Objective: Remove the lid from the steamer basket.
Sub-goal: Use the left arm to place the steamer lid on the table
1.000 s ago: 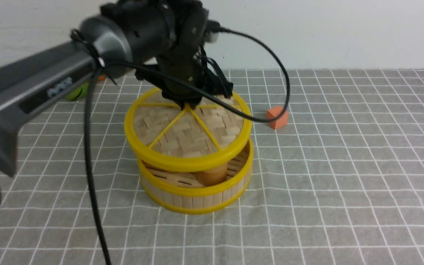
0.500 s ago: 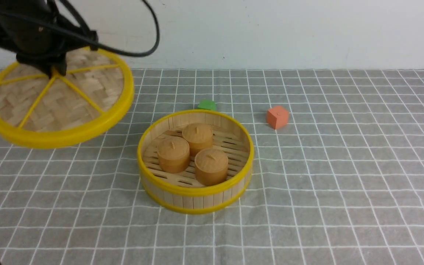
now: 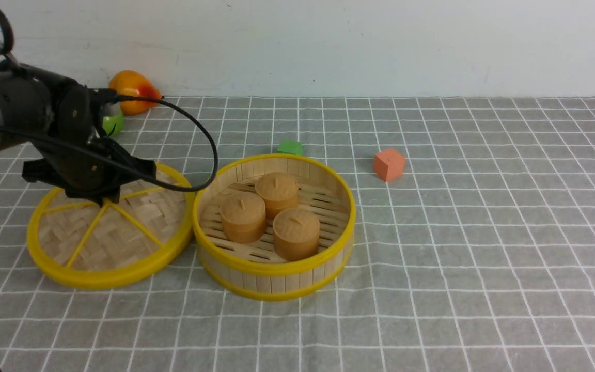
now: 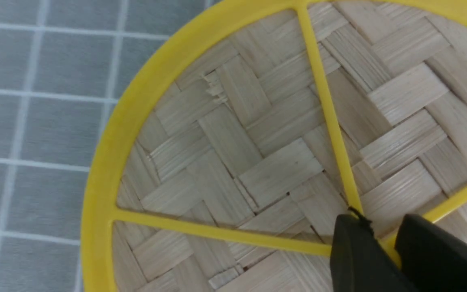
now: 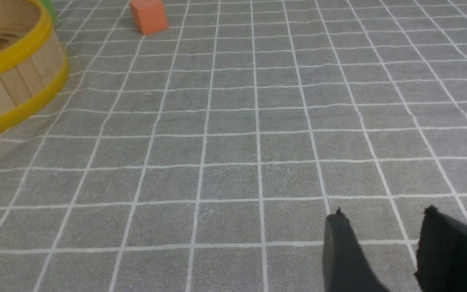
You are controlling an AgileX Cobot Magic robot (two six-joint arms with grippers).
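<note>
The lid, a woven bamboo disc with a yellow rim and spokes, lies flat and low on the cloth just left of the steamer basket, its rim close to the basket's wall. My left gripper points down at the lid's centre and is shut on the small yellow knob. The left wrist view shows the lid with the left gripper's jaws pinching the hub. The basket is uncovered and holds three brown buns. My right gripper is open and empty over bare cloth, right of the basket.
An orange cube lies behind and right of the basket and also shows in the right wrist view. A green block sits just behind the basket. An orange fruit and a green ball lie by the back wall.
My left gripper lifted the lid off the basket, carried it left, and lowered it to the cloth beside the basket. The buns came into view.
</note>
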